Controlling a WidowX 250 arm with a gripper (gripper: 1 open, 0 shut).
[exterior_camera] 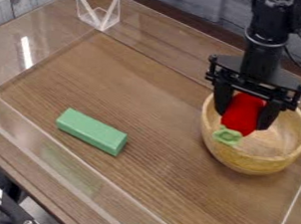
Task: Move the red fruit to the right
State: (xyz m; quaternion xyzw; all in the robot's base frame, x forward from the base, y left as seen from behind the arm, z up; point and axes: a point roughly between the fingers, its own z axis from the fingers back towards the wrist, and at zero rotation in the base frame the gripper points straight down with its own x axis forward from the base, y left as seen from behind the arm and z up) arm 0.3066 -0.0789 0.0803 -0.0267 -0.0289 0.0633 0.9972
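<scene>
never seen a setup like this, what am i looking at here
The black machine reaching in from the top is a robot arm ending in a gripper, a kind of mechanical hand. All pictures come from one camera looking down at a wooden table. On it are a round bowl and, off to the left of the picture, a green block. Between the gripper's fingers, over the bowl, is a red toy strawberry with a green leafy cap, apparently held.
</scene>
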